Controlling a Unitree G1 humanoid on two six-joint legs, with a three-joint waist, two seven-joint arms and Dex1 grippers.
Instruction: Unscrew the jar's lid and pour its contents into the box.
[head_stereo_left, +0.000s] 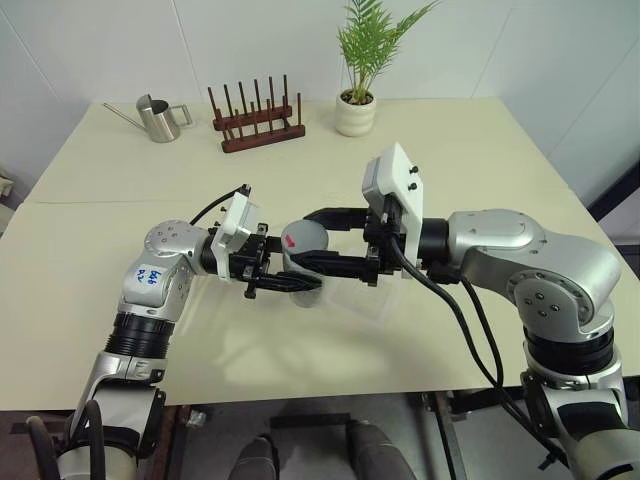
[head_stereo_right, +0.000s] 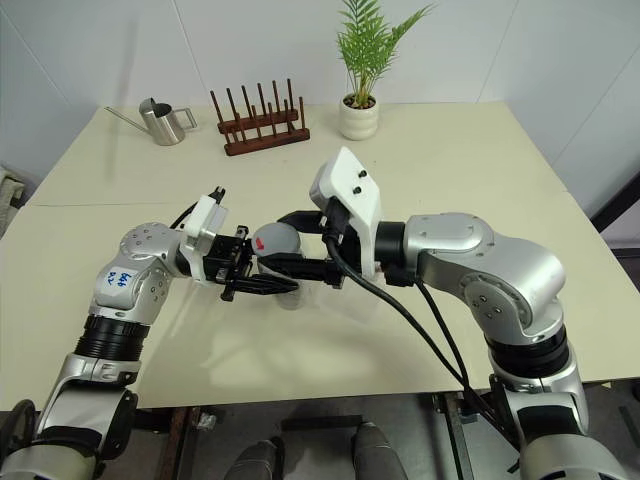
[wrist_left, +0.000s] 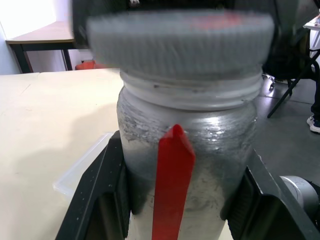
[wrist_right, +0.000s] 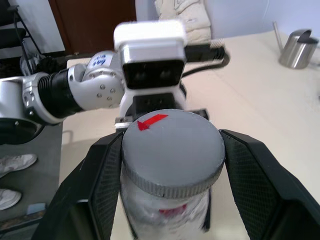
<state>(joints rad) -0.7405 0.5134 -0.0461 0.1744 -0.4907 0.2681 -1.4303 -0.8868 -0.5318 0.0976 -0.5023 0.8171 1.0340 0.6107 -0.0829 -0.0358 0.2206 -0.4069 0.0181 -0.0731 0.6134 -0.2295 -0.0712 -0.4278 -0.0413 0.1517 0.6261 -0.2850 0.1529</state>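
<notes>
Both arms meet above the middle of the table (head_stereo_left: 480, 350), forearms level and pointing toward each other; the left gripper (head_stereo_left: 285, 284) reaches rightward and is clamped on the body of the jar (wrist_left: 187, 165), its black fingers (wrist_left: 100, 200) pressed to either side of the glass, the red strip facing its wrist camera; the right gripper (head_stereo_left: 318, 240) reaches leftward, wrist bent, its fingers (wrist_right: 100, 185) closed against the rim of the lid (wrist_right: 172, 150), which sits on the jar's neck with its red mark up; the jar is held upright in the air to the left of the box (head_stereo_left: 355, 298), which lies on the table under the right gripper; the contents cannot be made out through the cloudy glass
</notes>
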